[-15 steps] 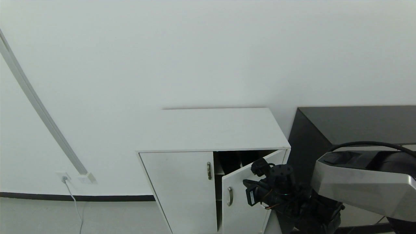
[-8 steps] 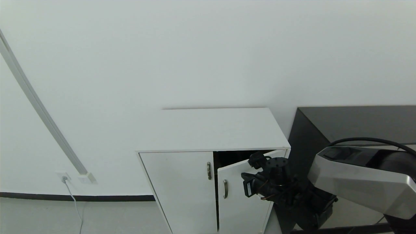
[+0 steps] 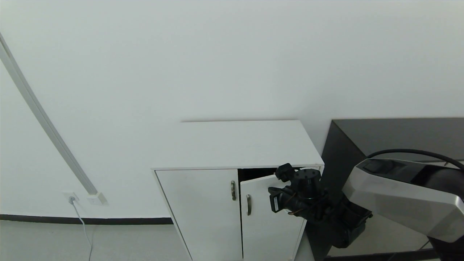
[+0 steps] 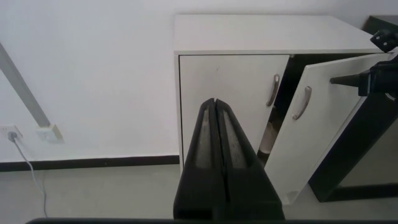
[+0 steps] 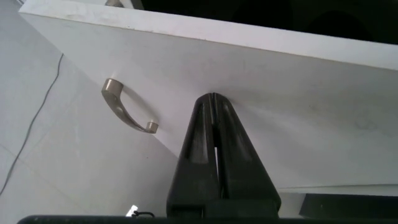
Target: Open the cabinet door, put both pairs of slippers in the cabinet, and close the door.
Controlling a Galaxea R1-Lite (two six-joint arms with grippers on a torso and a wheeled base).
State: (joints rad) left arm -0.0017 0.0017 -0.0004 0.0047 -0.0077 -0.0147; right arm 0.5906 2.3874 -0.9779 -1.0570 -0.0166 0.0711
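Now right hand (image 5: 214,98), pressed together, seemingly touches ajar door (image 3: 266,235), one of two; left hand (image 4: 214,102), also pressed together, touches nothing.

No legible text, brand, number or sign in any view, small white sticker (image 3: 274,206) on the black right wrist housing, print too small to read, white two-door wooden cabinet (image 3: 197,203) carrying no readable marking
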